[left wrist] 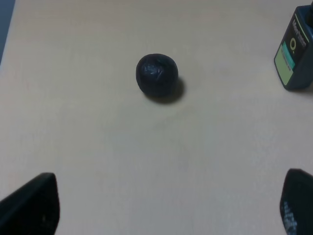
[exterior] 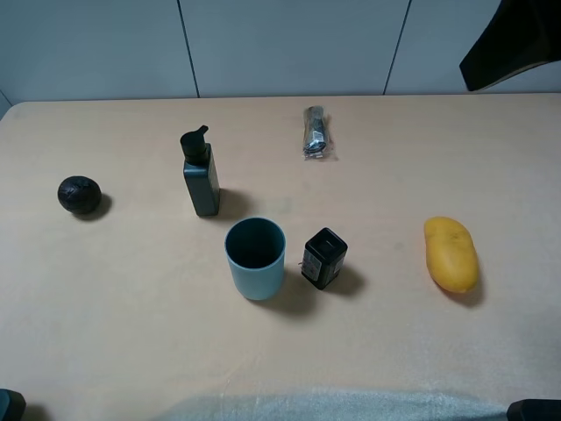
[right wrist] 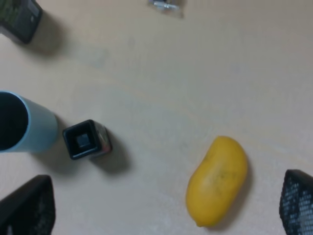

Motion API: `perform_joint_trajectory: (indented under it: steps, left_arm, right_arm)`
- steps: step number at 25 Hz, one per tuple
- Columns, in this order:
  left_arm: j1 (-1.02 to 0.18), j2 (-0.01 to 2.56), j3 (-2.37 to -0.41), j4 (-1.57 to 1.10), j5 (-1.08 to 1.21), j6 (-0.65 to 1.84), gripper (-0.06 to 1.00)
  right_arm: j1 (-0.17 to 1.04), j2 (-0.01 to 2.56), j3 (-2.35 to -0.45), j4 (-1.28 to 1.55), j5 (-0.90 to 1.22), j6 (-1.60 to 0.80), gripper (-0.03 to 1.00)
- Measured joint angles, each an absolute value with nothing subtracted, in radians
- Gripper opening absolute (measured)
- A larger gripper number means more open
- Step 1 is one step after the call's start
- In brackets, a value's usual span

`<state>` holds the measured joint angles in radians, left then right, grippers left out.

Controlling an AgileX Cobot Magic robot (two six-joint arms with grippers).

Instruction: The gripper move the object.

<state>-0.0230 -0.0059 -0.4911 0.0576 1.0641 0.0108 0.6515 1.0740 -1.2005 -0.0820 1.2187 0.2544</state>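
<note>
The light blue cup (exterior: pixel 255 259) with a teal inside stands upright in the middle of the table. It also shows at the edge of the right wrist view (right wrist: pixel 22 123). My right gripper (right wrist: pixel 164 205) is open and empty, well back from the cup, with a black fingertip (right wrist: pixel 27 205) at either side of the view. My left gripper (left wrist: pixel 166 208) is open and empty over bare table, far from the cup, which is out of its view. In the exterior view only a large black part of the right gripper shows at the top right corner.
A dark green pump bottle (exterior: pixel 201 175) stands just behind the cup. A small black box (exterior: pixel 324 258) stands close on the cup's right. A yellow mango (exterior: pixel 451 254) lies at the right, a dark ball (exterior: pixel 79 195) at the left, and a small packet (exterior: pixel 316 133) at the back.
</note>
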Motion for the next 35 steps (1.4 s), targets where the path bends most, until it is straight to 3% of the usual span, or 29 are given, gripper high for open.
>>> perform_joint_trajectory:
  steps: [10,20,35]
  left_arm:
    - [-0.023,-0.006,-0.491,0.058,1.064,0.011,0.91]
    - [-0.023,-0.006,-0.491,0.058,1.064,0.011,0.91]
    - [-0.023,-0.006,-0.491,0.058,1.064,0.011,0.91]
  right_arm:
    - [0.651,0.939,-0.964,-0.135,1.218,0.254,0.69]
    - [0.636,0.786,-0.882,-0.136,1.219,0.255,0.69]
    - [0.262,0.499,-0.881,-0.137,1.195,0.254,0.69]
